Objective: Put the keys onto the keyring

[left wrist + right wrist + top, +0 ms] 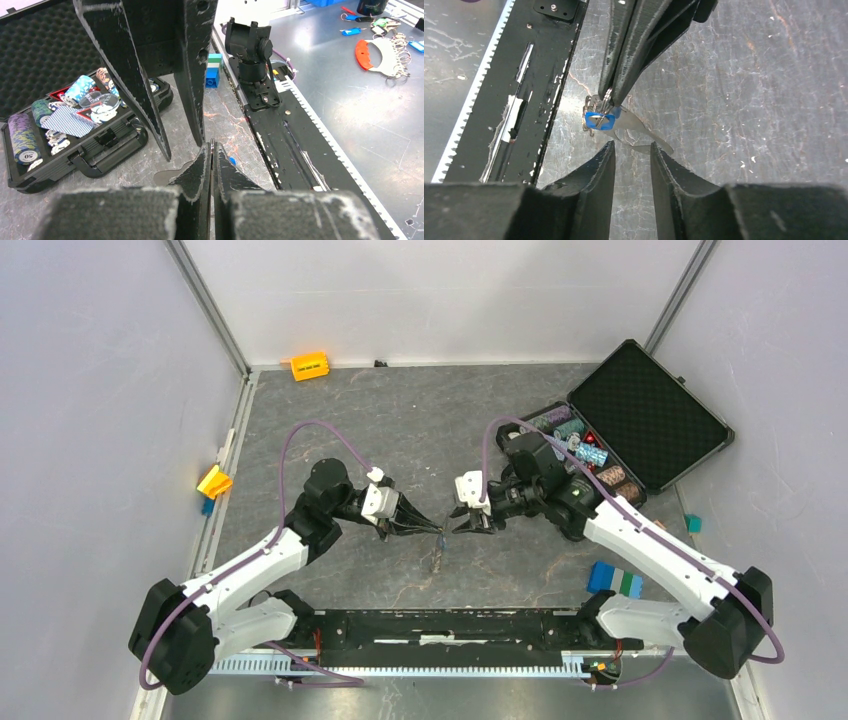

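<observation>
The keyring [596,106] is pinched in my left gripper [608,98], which is shut on it and reaches in from the top of the right wrist view. From the ring hang a blue-capped key [600,121] and a silver key [640,131], well above the table. In the left wrist view, only the ring's thin edge [212,146] shows between the closed left gripper [212,150]. My right gripper [632,147] is open just short of the silver key, with nothing between its fingers. From above, the left gripper [432,528] and right gripper [466,524] face each other closely, and the keys [437,556] dangle below.
An open black case [650,410] holding poker chips and cards stands at the back right. An orange block [309,366] lies at the back wall, a yellow block [214,481] at the left edge, and a blue and green block [615,580] near the right arm's base. A black rail [450,625] runs along the near edge.
</observation>
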